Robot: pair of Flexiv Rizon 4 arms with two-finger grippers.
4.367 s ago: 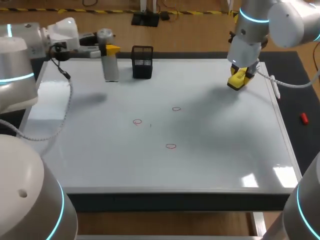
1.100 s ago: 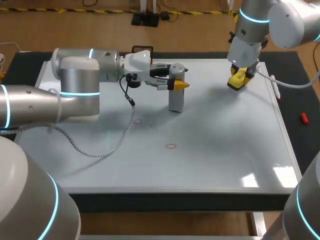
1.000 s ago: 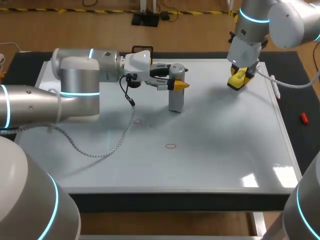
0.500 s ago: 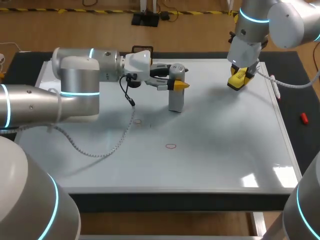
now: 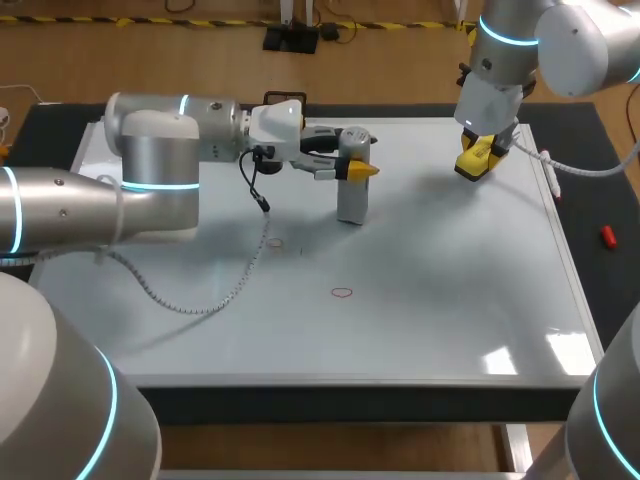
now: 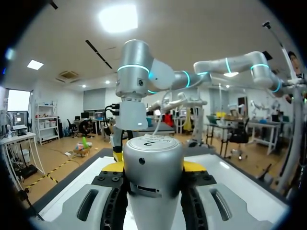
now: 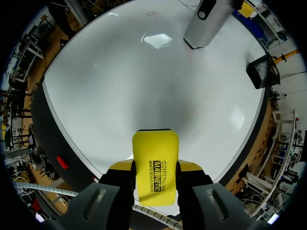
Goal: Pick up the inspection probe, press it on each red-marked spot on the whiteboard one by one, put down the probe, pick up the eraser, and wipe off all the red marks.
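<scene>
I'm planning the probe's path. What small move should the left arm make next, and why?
Probably lift the probe and carry it back and to the left. The left gripper is shut on the probe, whose base stands on the whiteboard; it covers the far red mark, and the other two marks lie uncovered. The right gripper holds the eraser.

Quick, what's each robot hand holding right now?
Left gripper: shut on the grey cylindrical inspection probe.
Right gripper: shut on the yellow rectangular eraser.
</scene>
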